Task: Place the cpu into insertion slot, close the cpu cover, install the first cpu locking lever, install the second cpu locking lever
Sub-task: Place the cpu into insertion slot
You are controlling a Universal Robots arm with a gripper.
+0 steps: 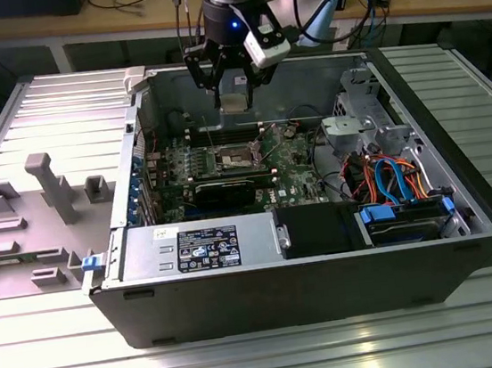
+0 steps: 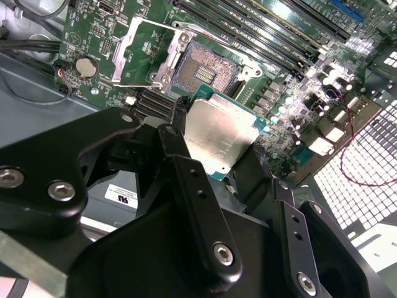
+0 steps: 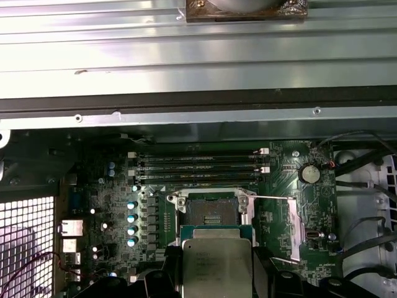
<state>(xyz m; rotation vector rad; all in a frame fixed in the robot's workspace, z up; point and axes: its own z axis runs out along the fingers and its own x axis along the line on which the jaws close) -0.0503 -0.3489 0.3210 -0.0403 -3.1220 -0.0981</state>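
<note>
My gripper [image 1: 232, 87] hangs above the open computer case, shut on the cpu [image 1: 234, 102], a flat square chip with a silvery top. In both wrist views the cpu [image 2: 220, 133] [image 3: 217, 264] sits between the black fingers [image 2: 177, 146], held clear above the board. The insertion slot [image 2: 201, 68] [image 3: 211, 211] [image 1: 234, 157] lies bare below it, its dark gold-tinged contacts showing. The cpu cover [image 2: 146, 56] is swung open beside the slot. A thin wire locking lever [image 3: 273, 197] stands released next to the slot.
Long black memory slots [image 3: 198, 167] run along one side of the slot. A black graphics card [image 1: 229, 189], a grey drive cage [image 1: 364, 120], coloured cables [image 1: 394, 179] and the power supply [image 1: 204, 247] fill the case. A grey fixture [image 1: 49, 186] stands at the exterior view's left.
</note>
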